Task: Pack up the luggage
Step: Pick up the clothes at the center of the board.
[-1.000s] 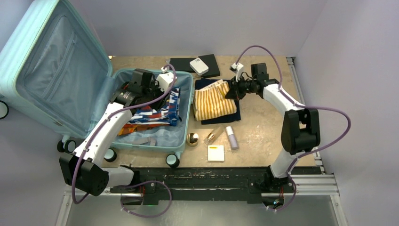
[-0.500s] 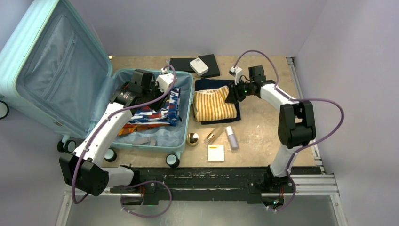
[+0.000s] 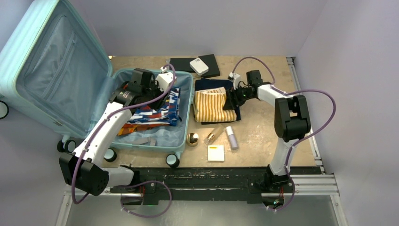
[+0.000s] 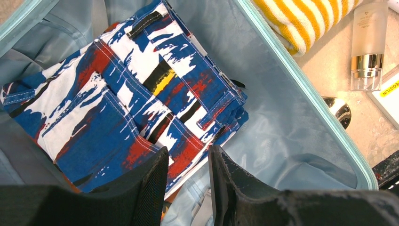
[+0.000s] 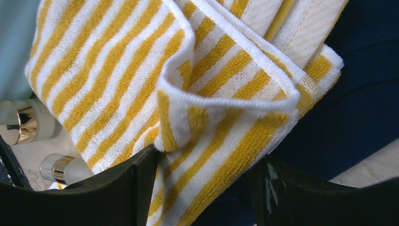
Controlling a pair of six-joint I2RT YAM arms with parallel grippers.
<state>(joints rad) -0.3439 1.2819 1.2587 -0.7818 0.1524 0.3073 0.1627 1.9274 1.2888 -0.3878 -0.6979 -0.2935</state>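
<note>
The luggage [image 3: 51,70], a pale mint hard-shell suitcase, lies open at the left with its lid raised. Folded blue, red and white patterned shorts [image 3: 162,110] [image 4: 141,94] lie in its lined base. My left gripper [image 3: 131,98] [image 4: 188,162] hovers over the shorts' near edge, open with nothing between its fingers. A yellow-and-white striped towel [image 3: 209,106] [image 5: 108,70] rests on a navy garment [image 3: 236,117] [image 5: 367,94] right of the case. My right gripper [image 3: 230,101] [image 5: 204,157] stands open at the towel's right edge, with a rumpled corner lying loose between the jaws.
A black pouch [image 3: 181,64] with a white box [image 3: 199,66] on it sits at the back. In front of the towel lie a gold ball [image 3: 192,139], a perfume bottle [image 3: 212,136], a white tube [image 3: 230,137] and a yellow-white card [image 3: 216,153].
My right gripper went from shut to open, let the lifted towel corner drop, and moved down to the towel's edge. The left arm has not moved.
</note>
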